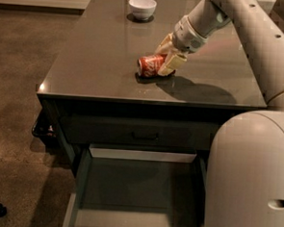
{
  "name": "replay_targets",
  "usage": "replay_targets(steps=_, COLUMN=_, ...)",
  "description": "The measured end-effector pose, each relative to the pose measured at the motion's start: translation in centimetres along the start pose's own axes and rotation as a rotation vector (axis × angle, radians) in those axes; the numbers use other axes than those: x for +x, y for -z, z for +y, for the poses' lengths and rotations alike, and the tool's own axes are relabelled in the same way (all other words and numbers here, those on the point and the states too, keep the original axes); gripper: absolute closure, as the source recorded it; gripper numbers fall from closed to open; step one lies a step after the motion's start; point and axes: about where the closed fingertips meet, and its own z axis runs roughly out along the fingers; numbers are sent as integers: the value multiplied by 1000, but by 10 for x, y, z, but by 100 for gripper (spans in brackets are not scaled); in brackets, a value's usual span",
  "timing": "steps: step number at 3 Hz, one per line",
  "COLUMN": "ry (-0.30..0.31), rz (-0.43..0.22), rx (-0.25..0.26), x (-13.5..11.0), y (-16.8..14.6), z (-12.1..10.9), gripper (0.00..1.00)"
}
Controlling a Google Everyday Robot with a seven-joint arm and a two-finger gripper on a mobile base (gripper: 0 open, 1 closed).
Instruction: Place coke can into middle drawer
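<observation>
The coke can (149, 66) lies on its side on the dark countertop, near the middle. My gripper (167, 55) reaches down from the upper right. Its pale fingers (174, 64) sit on either side of the can's right end and are closing on it. The can rests on the surface, with a shadow under it. The middle drawer (78, 188) is pulled open below the counter's front edge. Its dark floor holds nothing. My white arm covers the drawer's right side.
A white bowl (142, 7) stands at the back of the counter (87, 68). A closed drawer front with a small dark handle (145, 135) sits above the open drawer. My large white arm body (253, 180) fills the lower right. Brown floor lies to the left.
</observation>
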Motion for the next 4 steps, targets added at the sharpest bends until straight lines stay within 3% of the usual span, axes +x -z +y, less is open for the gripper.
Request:
replay_targets(steps=1, ry=0, rz=0, rx=0, x=0, y=0, z=0, gripper=88)
replay_targets(steps=2, ry=26, rz=0, rx=27, x=-12, y=0, z=6, gripper=100)
replay_targets(steps=4, ry=125, rz=6, rx=297, x=-80, y=63, z=48, gripper=100)
